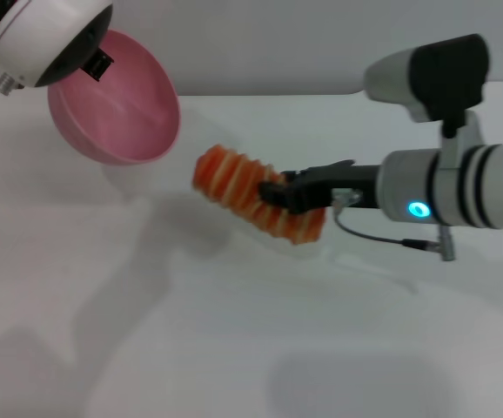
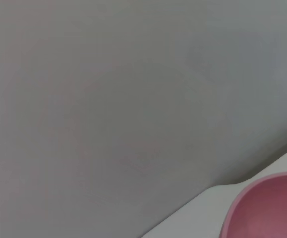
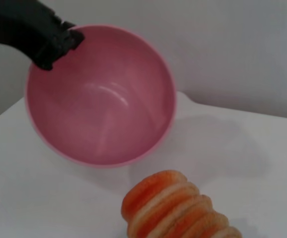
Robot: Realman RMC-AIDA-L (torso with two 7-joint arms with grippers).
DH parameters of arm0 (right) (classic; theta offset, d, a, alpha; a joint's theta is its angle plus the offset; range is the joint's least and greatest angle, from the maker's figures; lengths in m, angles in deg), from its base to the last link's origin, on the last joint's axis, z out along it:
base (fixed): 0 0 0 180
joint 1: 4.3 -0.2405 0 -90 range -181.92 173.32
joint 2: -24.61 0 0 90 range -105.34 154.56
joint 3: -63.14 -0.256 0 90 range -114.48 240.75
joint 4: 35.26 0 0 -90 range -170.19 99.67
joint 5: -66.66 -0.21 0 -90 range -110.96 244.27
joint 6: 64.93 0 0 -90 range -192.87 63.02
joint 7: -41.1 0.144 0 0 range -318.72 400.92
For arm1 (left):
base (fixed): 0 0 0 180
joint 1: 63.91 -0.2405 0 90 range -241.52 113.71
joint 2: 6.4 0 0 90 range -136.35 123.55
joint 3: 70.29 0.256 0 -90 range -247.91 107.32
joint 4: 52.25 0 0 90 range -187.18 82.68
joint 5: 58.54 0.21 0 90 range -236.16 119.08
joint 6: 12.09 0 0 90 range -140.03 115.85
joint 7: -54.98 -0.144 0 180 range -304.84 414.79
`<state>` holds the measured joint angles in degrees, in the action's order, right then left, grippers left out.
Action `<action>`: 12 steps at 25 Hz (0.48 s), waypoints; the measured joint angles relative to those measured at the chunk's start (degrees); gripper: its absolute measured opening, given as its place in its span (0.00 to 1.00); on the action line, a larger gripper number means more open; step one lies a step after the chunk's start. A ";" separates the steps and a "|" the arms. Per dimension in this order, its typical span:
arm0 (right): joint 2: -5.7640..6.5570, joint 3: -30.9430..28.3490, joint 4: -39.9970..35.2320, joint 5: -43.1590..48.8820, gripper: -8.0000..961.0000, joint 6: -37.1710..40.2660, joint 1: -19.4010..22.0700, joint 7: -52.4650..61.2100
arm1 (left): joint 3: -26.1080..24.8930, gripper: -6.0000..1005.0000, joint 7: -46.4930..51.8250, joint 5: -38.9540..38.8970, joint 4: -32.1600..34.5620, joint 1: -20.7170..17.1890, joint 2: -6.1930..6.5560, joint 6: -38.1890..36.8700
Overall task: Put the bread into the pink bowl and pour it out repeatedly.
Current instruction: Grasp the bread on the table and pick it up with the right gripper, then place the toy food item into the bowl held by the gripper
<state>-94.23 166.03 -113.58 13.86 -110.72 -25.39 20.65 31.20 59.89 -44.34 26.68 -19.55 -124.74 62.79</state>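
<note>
Right tool [image 1: 278,196], head view: clamped on the bread [image 1: 256,193], held above the tabletop [image 1: 234,348]. Left tool [image 3: 59,42], right wrist view: grips the rim of the tilted pink bowl [image 3: 101,99]. Left wrist view: bowl edge only.

Item one: we record a round, deep, smooth pink plastic-looking bowl [image 3: 101,96], tipped on its side so that its open mouth faces the camera. Its inside is plain pink with faint glossy streaks, and nothing lies in it.

Item two: we note the left gripper [image 3: 59,42], a black finger reaching in from the picture's edge and set against the bowl's rim; whether a second finger sits behind the wall we cannot tell.

Item three: we list an elongated ridged loaf of bread [image 3: 176,208] with an orange-brown and pale striped crust, its rounded end pointing toward the bowl, apart from it.

Item four: a white tabletop [image 3: 34,198] lies beneath both, and a plain grey wall [image 3: 243,49] stands behind.
</note>
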 joint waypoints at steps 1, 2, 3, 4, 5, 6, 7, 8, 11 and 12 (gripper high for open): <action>-0.06 -0.48 -1.01 0.57 0.38 -0.53 0.75 0.05 | -0.04 0.07 0.00 0.00 -0.02 -0.01 0.00 0.00; -0.08 -1.09 -2.25 1.09 0.37 -1.16 1.61 0.08 | -0.07 0.07 0.00 0.01 -0.04 -0.02 0.01 0.00; -0.11 -1.70 -3.45 1.74 0.37 -1.82 2.49 0.13 | -0.10 0.07 0.00 0.02 -0.13 -0.04 0.01 0.00; -0.15 -2.41 -4.90 2.80 0.36 -2.48 3.42 0.31 | -0.09 0.07 0.00 0.01 -0.15 -0.05 0.02 0.00; -0.18 -2.77 -5.82 3.83 0.36 -2.85 4.02 0.65 | -0.09 0.07 0.00 0.01 -0.18 -0.05 0.02 -0.06; -0.20 -3.26 -7.11 5.60 0.35 -3.40 4.84 1.29 | -0.10 0.07 0.00 0.00 -0.23 -0.06 0.03 -0.19; -0.20 -3.63 -8.15 7.00 0.35 -3.62 5.42 1.73 | -0.09 0.07 0.00 -0.07 -0.27 -0.06 0.03 -0.41; -0.21 -4.04 -9.07 8.52 0.34 -3.83 5.94 2.13 | -0.12 0.07 0.00 -0.12 -0.32 -0.10 0.04 -0.69; -0.22 -5.87 -12.70 12.18 0.32 -4.21 7.31 2.76 | -0.40 0.07 0.00 -0.45 -0.42 -0.36 0.04 -1.51; -0.23 -6.53 -14.11 12.76 0.31 -4.52 7.59 2.88 | -0.40 0.07 0.00 -0.60 -0.51 -0.42 0.03 -1.58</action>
<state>-94.46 159.50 -127.69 26.62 -115.24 -17.80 23.54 30.79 59.90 -44.94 26.17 -19.97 -124.71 61.21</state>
